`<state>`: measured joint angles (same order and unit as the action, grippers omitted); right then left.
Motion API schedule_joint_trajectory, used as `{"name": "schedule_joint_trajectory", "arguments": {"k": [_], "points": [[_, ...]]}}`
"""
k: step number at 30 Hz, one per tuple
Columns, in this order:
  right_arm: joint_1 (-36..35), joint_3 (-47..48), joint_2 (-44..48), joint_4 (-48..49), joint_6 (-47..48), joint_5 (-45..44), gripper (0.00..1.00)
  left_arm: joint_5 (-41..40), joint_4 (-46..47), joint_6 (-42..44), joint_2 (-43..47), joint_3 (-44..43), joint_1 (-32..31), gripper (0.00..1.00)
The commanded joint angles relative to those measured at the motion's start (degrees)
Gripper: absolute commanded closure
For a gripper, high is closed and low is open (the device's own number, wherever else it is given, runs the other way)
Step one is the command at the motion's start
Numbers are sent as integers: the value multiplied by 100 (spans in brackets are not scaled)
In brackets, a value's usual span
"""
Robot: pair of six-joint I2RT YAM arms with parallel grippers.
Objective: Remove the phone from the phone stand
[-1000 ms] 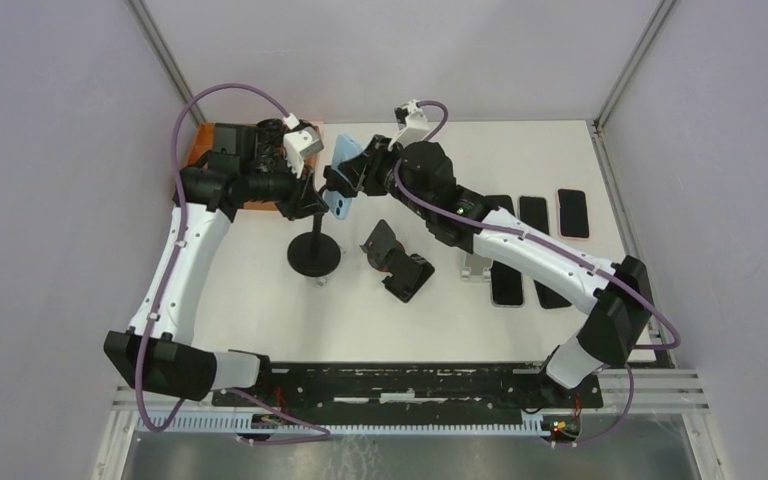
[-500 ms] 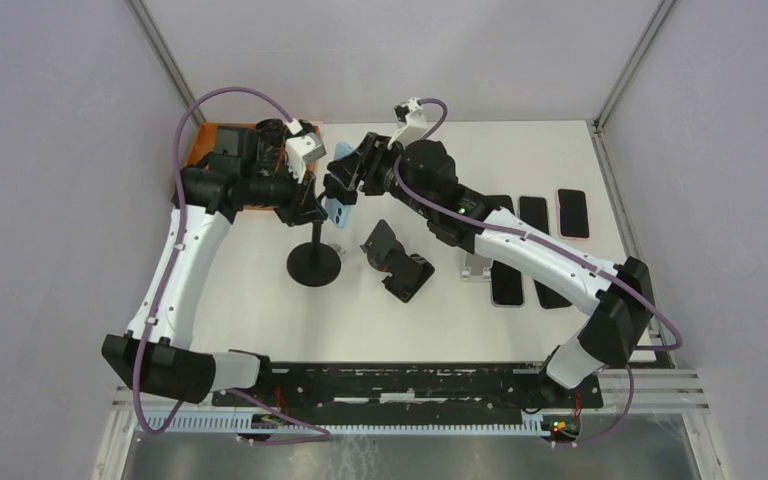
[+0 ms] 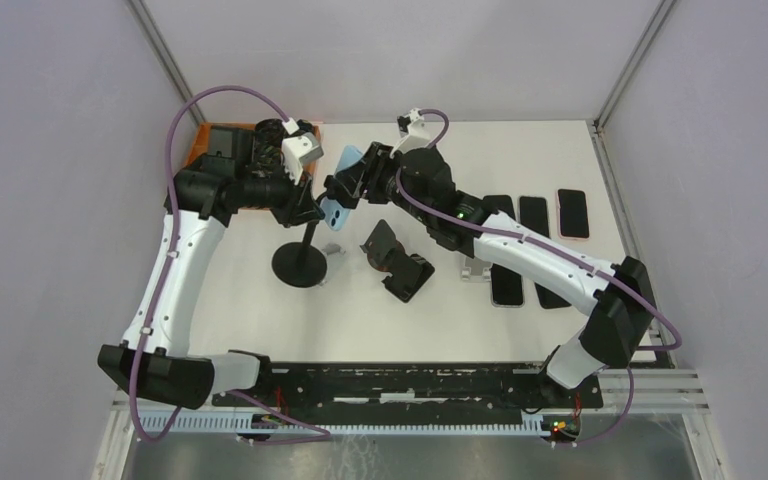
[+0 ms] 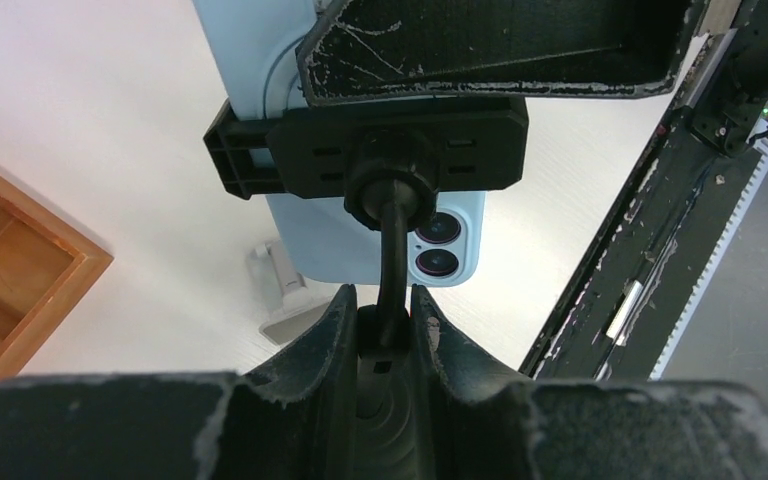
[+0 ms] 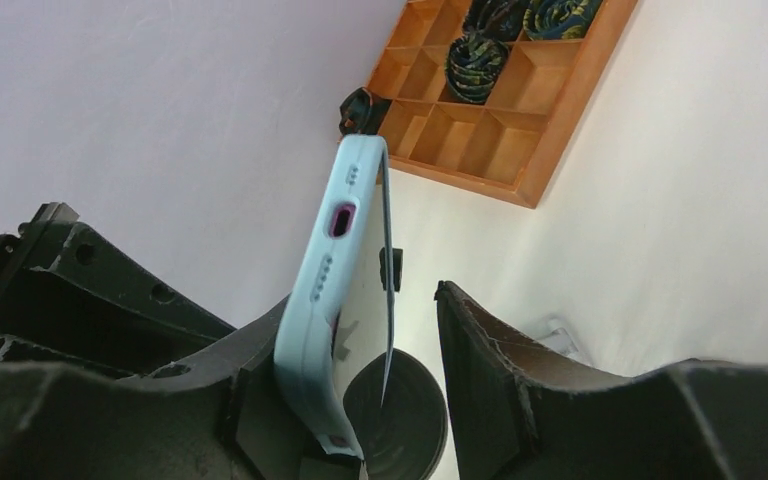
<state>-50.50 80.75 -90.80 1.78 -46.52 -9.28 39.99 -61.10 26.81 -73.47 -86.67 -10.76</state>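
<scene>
The light blue phone (image 3: 333,211) is upright in the clamp (image 4: 370,150) of a black phone stand with a round base (image 3: 298,266). My left gripper (image 3: 305,210) is shut on the stand's thin stem, seen between its fingers in the left wrist view (image 4: 382,305). The phone's back and twin lenses (image 4: 360,240) show behind the clamp. My right gripper (image 3: 348,186) is open around the phone's upper end. In the right wrist view the phone's edge (image 5: 325,270) lies against the left finger, and the right finger (image 5: 500,370) stands apart from it.
A wooden compartment tray (image 3: 222,135) sits at the back left. A second black stand (image 3: 397,262) lies tipped mid-table. Several phones (image 3: 572,212) lie in a row at the right, with a small white stand (image 3: 475,268) beside them.
The stand's base has slid left and nearer, carried by my left gripper. The phone and my right gripper stayed near the same spot, tilting slightly.
</scene>
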Motion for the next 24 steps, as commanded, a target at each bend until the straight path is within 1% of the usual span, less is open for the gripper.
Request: {"name": "schedule_joint_trajectory", "arguments": {"k": [1,3,7,9,11,13,14,15,17,19,21,24], "points": [[29,56,120,244,-267,-139,51,371,271,339,296,-384,-33,98],[32,146,64,323,-331,-119,58,429,214,379,277,-389,-40,98],[23,346,6,604,-444,13,82,458,153,446,280,-367,-40,98],[6,509,-43,604,-512,141,89,454,151,448,268,-355,-41,98],[-56,626,-78,643,-539,271,91,433,207,389,259,-357,-40,98],[-145,736,-128,682,-527,402,83,405,294,318,270,-359,-40,98],[-195,783,-165,683,-515,464,74,405,332,282,272,-360,-42,98],[-226,821,-212,668,-516,502,69,405,357,267,274,-375,-40,98],[-267,856,-251,620,-500,554,67,407,372,244,272,-408,-45,98],[-275,788,-227,612,-505,505,74,402,367,231,273,-406,-41,98],[-274,699,-154,616,-489,401,86,393,371,220,289,-383,-48,98],[-282,761,-75,537,-224,234,98,301,444,183,329,-314,-49,98]]}}
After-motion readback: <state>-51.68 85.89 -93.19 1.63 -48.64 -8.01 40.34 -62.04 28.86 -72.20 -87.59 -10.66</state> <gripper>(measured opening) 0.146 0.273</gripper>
